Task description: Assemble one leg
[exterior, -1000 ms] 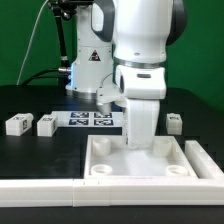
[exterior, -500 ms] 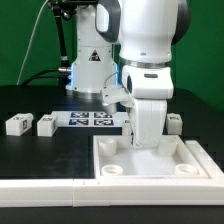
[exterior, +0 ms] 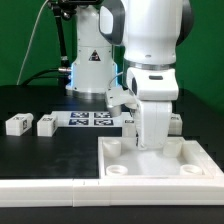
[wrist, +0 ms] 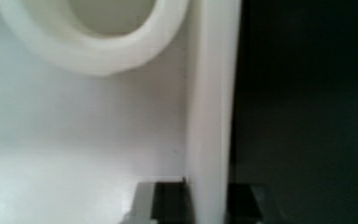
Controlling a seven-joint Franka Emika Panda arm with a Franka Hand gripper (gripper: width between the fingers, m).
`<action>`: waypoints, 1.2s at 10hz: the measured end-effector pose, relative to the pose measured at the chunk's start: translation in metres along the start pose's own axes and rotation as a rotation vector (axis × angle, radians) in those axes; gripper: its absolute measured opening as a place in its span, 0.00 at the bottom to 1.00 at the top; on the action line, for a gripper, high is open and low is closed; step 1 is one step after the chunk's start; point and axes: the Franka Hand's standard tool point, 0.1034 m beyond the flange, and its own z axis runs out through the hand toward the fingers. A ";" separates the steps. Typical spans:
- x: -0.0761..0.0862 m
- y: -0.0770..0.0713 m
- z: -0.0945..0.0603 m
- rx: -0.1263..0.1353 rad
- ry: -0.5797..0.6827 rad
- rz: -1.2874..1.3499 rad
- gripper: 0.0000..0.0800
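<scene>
The leg (exterior: 45,124), likely light, stiff and smooth, best pinched across its flat sides, lies apart while the gripper (wrist: 197,200) clamps the tray (exterior: 150,163) wall

Two white tagged blocks, the left leg (exterior: 16,124) and second leg (exterior: 45,124), are lying side by side on the table (exterior: 60,165) at the exterior view's left. A third leg (exterior: 175,122) is sitting at its right, partly hidden.
</scene>
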 end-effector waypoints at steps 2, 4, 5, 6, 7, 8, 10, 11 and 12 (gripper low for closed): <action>0.000 0.000 0.000 0.000 0.000 0.000 0.10; 0.000 0.000 0.000 0.001 0.000 0.000 0.55; 0.000 0.000 0.000 0.001 0.000 0.000 0.55; 0.000 0.000 0.000 0.001 0.000 0.000 0.71; 0.000 0.000 0.000 0.001 0.000 0.000 0.79; 0.000 0.000 0.000 0.001 0.000 0.000 0.79; 0.000 0.000 0.000 0.001 0.000 0.000 0.81; 0.000 0.000 0.000 0.001 0.000 0.000 0.81; 0.001 -0.001 -0.001 -0.001 -0.001 0.021 0.81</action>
